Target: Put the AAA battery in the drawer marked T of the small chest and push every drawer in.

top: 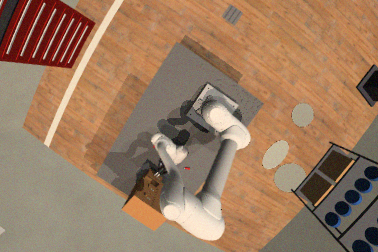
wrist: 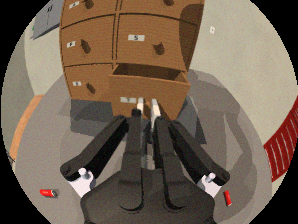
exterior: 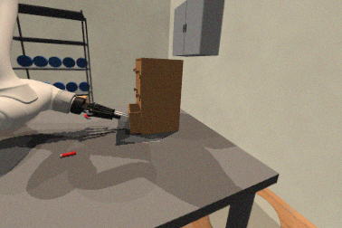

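Grey wall cabinet [exterior: 199,22], shelf rack [exterior: 84,43] with blue discs [exterior: 54,61].

Top view: hung high overhead, facing straight down, far enough to take in the whole grey table [top: 165,93], the wooden floor [top: 280,43] and a red cabinet [top: 45,28]. Exterior view: set low beside the table [exterior: 217,166], near, facing across it toward the side of the small chest [exterior: 158,98], with a shelf rack [exterior: 85,48] behind. Wrist view: mounted on the arm, very near, facing the chest [wrist: 127,30] front; shared by all three, the chest [top: 147,185].
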You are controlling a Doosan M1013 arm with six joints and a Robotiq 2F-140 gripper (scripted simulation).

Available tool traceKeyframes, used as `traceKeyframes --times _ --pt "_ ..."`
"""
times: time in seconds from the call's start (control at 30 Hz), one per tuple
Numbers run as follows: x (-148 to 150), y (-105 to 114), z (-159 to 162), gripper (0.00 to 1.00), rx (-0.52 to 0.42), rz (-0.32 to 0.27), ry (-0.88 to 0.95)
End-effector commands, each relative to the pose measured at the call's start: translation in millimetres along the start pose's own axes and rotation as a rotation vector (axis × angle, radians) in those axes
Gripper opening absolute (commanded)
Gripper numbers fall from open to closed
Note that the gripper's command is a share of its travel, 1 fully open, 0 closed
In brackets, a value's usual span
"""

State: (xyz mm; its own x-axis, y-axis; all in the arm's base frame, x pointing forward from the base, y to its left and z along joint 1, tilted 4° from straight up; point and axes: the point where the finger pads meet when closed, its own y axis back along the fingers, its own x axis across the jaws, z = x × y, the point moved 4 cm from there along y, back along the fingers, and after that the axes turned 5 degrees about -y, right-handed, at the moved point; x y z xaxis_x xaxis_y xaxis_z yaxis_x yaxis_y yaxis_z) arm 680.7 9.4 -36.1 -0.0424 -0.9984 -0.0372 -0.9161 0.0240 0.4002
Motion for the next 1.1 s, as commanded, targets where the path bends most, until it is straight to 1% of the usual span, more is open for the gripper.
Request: traceKeyframes --times 0.0,0.3,1.07 --pt "0.8 6.6 1.8 0.08 0.001 -0.001 0.005" --pt "1.0 12.6 4.0 0.08 0.001 -0.001 0.005" --pt "1.0 15.1 4.9 0.08 0.001 -0.001 0.005"
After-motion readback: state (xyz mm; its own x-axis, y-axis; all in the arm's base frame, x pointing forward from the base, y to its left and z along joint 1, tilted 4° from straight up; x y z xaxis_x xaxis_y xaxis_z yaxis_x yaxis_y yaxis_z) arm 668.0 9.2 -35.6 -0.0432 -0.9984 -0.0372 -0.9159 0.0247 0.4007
